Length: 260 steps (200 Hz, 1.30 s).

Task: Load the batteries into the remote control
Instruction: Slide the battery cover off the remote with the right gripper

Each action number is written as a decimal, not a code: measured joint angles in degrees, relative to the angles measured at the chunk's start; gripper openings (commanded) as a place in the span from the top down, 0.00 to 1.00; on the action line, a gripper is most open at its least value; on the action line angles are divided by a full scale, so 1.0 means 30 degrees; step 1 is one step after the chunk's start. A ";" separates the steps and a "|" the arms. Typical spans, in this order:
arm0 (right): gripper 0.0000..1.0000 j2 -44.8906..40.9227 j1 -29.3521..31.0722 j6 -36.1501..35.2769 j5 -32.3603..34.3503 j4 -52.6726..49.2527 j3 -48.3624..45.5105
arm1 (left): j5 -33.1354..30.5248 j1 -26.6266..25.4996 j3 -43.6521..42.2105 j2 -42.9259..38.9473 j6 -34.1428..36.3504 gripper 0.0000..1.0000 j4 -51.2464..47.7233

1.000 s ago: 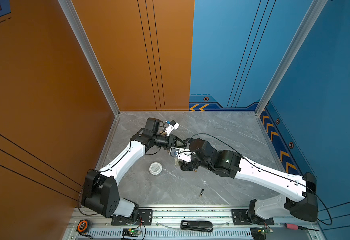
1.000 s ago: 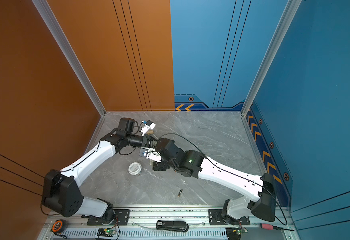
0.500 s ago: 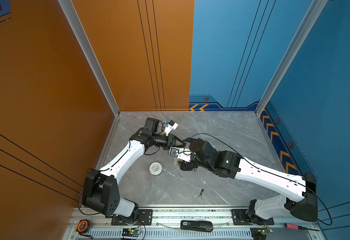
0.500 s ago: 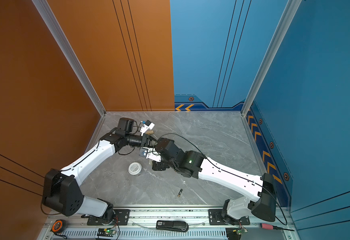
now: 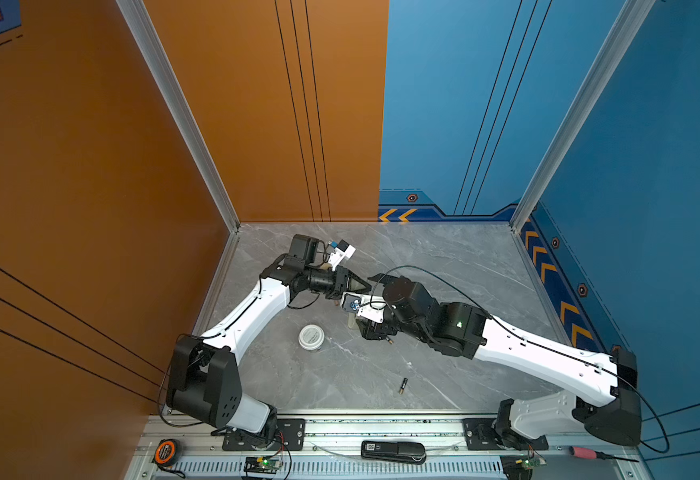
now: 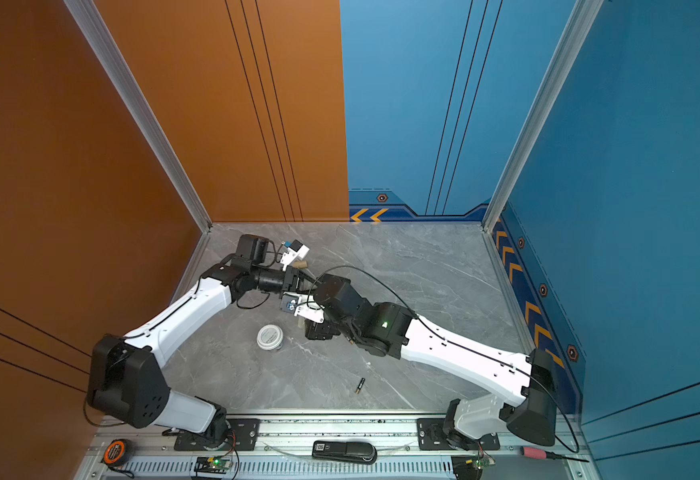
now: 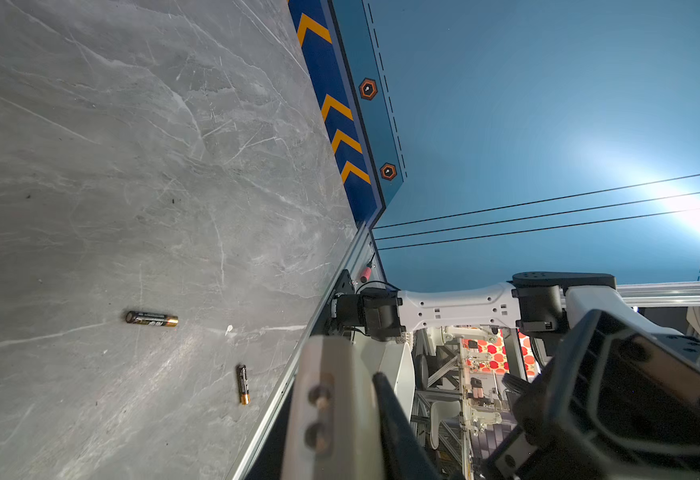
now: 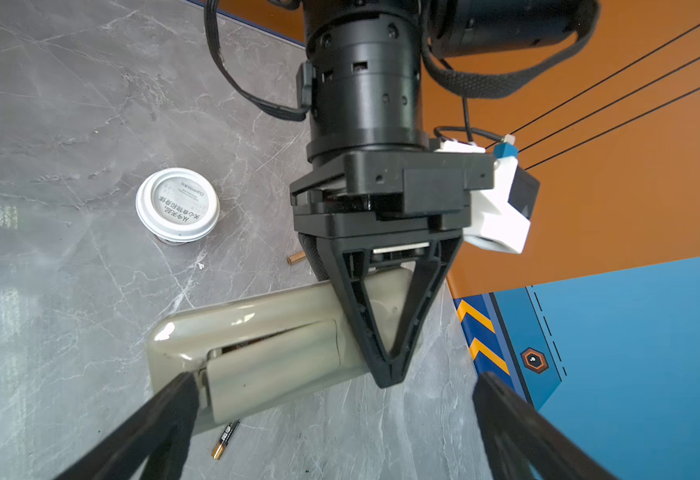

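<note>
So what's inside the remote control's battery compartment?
Mostly covered: the beige cover sits ajar on the remote control, showing only a dark slit, contents unreadable. Two batteries lie outside on the table.

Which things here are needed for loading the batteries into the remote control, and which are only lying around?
Needed:
remote control, held in the left gripper; its battery cover; battery; second battery.

Only lying around:
white-lidded cup; tan wooden piece; tape measure; black device; red-handled screwdriver.
</note>
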 measured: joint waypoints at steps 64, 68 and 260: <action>0.00 -0.0328 -0.0015 0.0007 0.0022 0.0998 0.0000 | -0.0146 0.0146 0.0007 0.0160 0.0051 1.00 -0.0372; 0.00 -0.0328 -0.0015 0.0007 0.0015 0.1042 0.0000 | -0.0160 0.0146 0.0007 0.0160 0.0051 1.00 -0.0408; 0.00 -0.0248 -0.0634 0.0233 0.0867 0.1370 -0.0321 | -0.0007 0.0313 0.0124 0.0270 0.0044 1.00 -0.1311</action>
